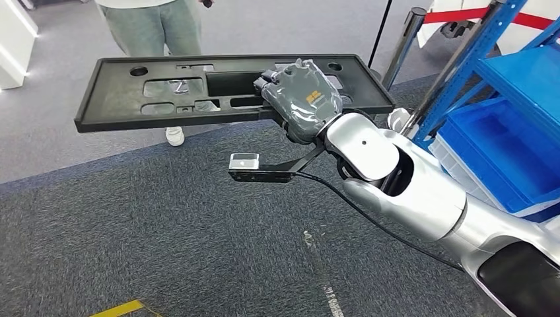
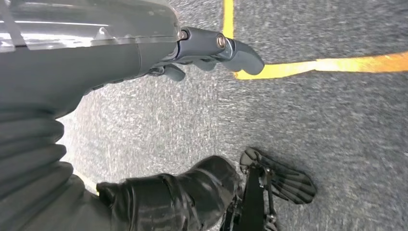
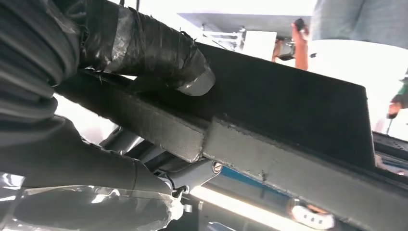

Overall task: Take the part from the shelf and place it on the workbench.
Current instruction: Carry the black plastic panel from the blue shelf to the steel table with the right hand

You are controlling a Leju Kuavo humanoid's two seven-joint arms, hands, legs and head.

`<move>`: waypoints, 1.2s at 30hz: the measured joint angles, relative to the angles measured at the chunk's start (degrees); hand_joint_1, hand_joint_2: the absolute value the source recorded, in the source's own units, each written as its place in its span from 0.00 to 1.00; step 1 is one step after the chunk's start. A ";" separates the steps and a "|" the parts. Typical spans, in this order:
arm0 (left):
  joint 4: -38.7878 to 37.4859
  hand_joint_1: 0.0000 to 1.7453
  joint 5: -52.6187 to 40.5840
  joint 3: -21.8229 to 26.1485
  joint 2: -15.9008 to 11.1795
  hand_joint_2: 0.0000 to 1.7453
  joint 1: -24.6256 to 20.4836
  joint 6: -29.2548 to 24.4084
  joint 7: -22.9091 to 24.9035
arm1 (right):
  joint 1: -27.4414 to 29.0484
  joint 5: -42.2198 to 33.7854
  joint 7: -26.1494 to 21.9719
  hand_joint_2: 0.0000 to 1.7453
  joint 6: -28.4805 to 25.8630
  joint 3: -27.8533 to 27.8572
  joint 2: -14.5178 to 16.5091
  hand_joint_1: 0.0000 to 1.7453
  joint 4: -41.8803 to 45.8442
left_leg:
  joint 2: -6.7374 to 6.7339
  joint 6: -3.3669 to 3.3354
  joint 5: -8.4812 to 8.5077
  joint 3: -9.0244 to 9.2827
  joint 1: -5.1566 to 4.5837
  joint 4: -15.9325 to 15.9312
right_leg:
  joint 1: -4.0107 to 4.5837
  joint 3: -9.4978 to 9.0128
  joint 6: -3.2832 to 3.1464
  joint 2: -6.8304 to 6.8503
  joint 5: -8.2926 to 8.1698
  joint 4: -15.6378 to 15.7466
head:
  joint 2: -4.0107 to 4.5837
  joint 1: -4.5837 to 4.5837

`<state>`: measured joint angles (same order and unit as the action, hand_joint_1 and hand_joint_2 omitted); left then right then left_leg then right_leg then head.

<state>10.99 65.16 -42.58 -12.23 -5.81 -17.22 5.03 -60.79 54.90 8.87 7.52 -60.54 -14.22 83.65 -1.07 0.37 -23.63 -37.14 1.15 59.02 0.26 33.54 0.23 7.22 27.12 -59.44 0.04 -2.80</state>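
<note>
The part is a long flat black plastic panel [image 1: 165, 92] with several cut-outs, held level in the air above the carpet. My right hand [image 1: 302, 99] grips its near edge right of its middle, fingers over the top. In the right wrist view the thumb [image 3: 159, 53] presses on the panel's underside [image 3: 298, 110] and the fingers clamp its rim. My left hand [image 2: 211, 50] hangs over the carpet with its fingers loosely apart and nothing in it.
A blue shelf rack [image 1: 502, 39] with blue bins [image 1: 502, 145] stands at the right. A person in grey trousers [image 1: 155, 26] stands just beyond the panel. A stanchion post [image 1: 403, 46] rises behind it. Yellow tape [image 2: 327, 65] marks the grey carpet.
</note>
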 joint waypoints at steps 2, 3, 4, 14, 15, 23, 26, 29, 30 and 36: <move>0.00 0.00 0.00 -0.01 0.01 1.00 0.00 -0.02 0.03 | 0.00 0.00 0.01 1.00 0.03 0.00 -0.03 1.00 -0.01 | 1.15 -0.89 0.47 0.00 0.26 -0.48 | -0.37 1.80 0.35 -3.73 2.76 -4.06 | 0.00 0.13; 0.00 0.00 0.00 -0.02 0.01 1.00 -0.07 -0.03 0.04 | 0.05 0.00 0.01 1.00 0.06 0.00 -0.05 1.00 -0.01 | 1.72 -1.18 0.64 -0.12 0.23 -0.58 | -0.45 3.43 0.38 -5.74 4.64 -7.71 | 0.00 0.19; 0.00 0.00 0.00 -0.02 0.00 1.00 -0.13 -0.04 0.06 | 0.16 0.00 0.01 1.00 0.13 0.00 -0.08 1.00 -0.01 | 2.40 -1.41 0.79 -0.27 0.22 -0.62 | -0.46 5.28 0.36 -6.78 6.29 -11.65 | 0.00 0.19; -0.02 0.00 0.15 0.00 -0.05 1.00 -0.02 -0.31 0.39 | 0.33 0.00 -0.01 1.00 0.87 0.00 -0.21 1.00 -0.03 | 10.34 0.80 1.95 -2.21 0.85 -0.12 | -1.27 0.51 -0.04 -11.40 -0.31 -0.57 | 0.00 0.23; -0.02 0.00 0.16 -0.01 -0.03 1.00 0.19 -0.27 0.48 | 0.21 0.01 -0.01 1.00 1.01 0.00 -0.13 1.00 -0.05 | 9.68 1.13 1.91 -2.48 0.81 0.00 | -1.28 0.37 -0.32 -10.60 -0.51 -0.26 | 0.00 0.19; -0.02 0.00 0.12 -0.02 0.01 1.00 -0.13 0.69 0.33 | -1.09 0.23 -0.05 1.00 1.22 0.00 0.60 1.00 -1.40 | 1.11 1.52 -2.83 -7.73 0.29 12.69 | -0.13 0.14 -1.74 -3.39 -0.85 0.43 | 0.00 -0.37; -0.02 0.00 -0.08 -0.02 -0.09 1.00 -0.20 0.97 0.13 | -2.88 0.34 0.07 1.00 1.26 0.00 0.82 1.00 -2.59 | -2.24 0.44 0.74 -1.77 -0.85 1.65 | 0.39 0.15 -1.54 -1.20 -0.54 0.43 | 0.00 -0.32; -0.02 0.00 -0.19 -0.02 -0.24 1.00 -0.10 1.14 0.06 | -4.80 0.31 0.25 1.00 1.38 0.00 0.80 1.00 -4.44 | -1.86 -0.75 1.02 -1.05 -1.65 -0.59 | 0.70 0.00 -1.04 0.77 -0.41 0.66 | 0.00 -0.29; -0.02 0.00 -0.19 -0.02 -0.30 1.00 0.06 1.14 0.06 | -5.12 0.27 0.26 1.00 1.42 0.00 0.79 1.00 -4.96 | -1.21 -1.04 1.21 -0.92 -1.48 -0.93 | 0.61 -0.05 -0.78 0.60 -0.16 0.58 | 0.00 -0.30; -0.02 0.00 -0.21 -0.02 -0.46 1.00 -0.08 1.20 -0.01 | -5.98 0.13 0.35 1.00 1.54 0.00 0.72 1.00 -7.40 | 2.91 -2.09 1.75 -0.54 -0.73 -1.70 | -0.16 8.41 0.08 -7.42 6.52 -16.05 | 0.00 -0.04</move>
<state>10.97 64.95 -42.60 -12.70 -5.89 -16.03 5.03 -66.77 55.04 9.23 9.06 -60.54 -13.50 76.25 1.85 -1.72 -21.88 -37.68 0.42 57.31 0.10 41.95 0.30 -0.21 33.64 -75.49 0.04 -2.84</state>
